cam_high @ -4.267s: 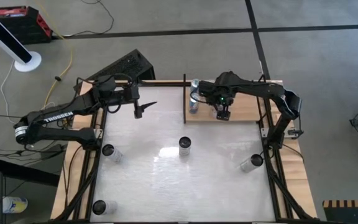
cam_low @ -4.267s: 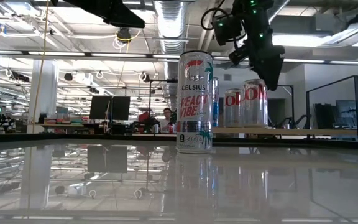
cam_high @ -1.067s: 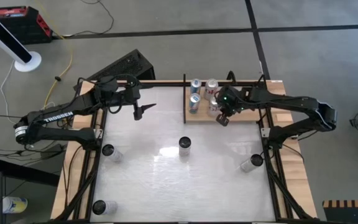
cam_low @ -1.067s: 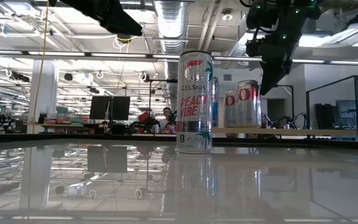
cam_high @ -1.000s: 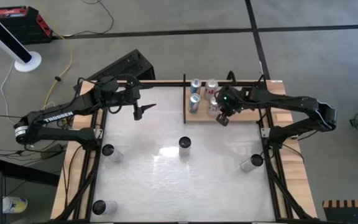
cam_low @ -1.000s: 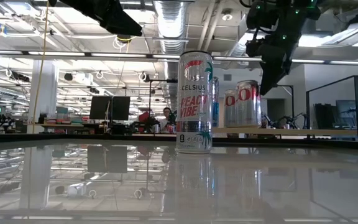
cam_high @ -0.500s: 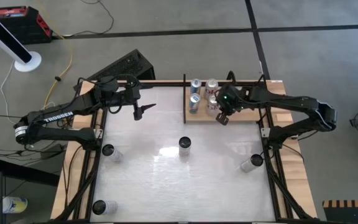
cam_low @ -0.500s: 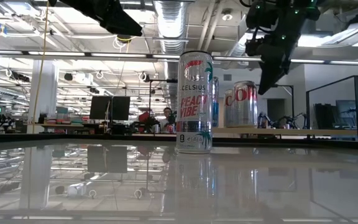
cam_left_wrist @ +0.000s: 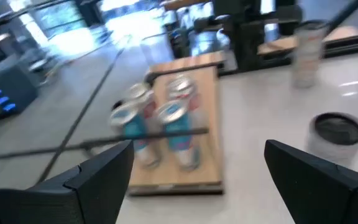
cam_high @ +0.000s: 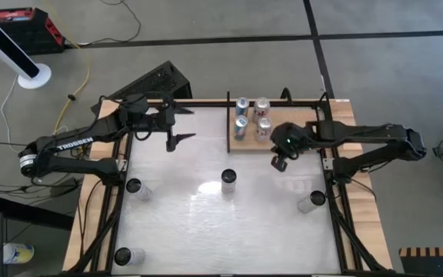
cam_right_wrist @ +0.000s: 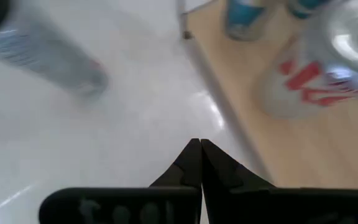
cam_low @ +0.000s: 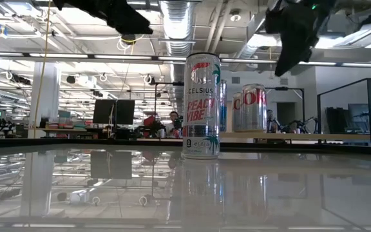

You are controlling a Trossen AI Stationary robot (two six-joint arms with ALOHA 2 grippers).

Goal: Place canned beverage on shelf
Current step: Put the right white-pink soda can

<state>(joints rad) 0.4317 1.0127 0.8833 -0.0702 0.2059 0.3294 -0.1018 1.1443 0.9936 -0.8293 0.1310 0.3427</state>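
Our right gripper [cam_high: 280, 162] has its fingers [cam_right_wrist: 196, 163] pressed tip to tip on nothing, hanging over the table [cam_high: 206, 231] just off the front edge of the shelf [cam_high: 302, 135]. Four cans [cam_high: 252, 117] stand together at the shelf's left end. We judge one placement finished and a fresh pick next: the nearest loose can [cam_high: 228, 180] stands mid-table, well apart from us; another can [cam_high: 311, 201] sits near the right edge and two near the left edge. We must spread the fingers, then drop around a can's side. Our left gripper [cam_high: 177, 123], fingers [cam_left_wrist: 98, 171] spread wide and empty, hovers at the table's back left.
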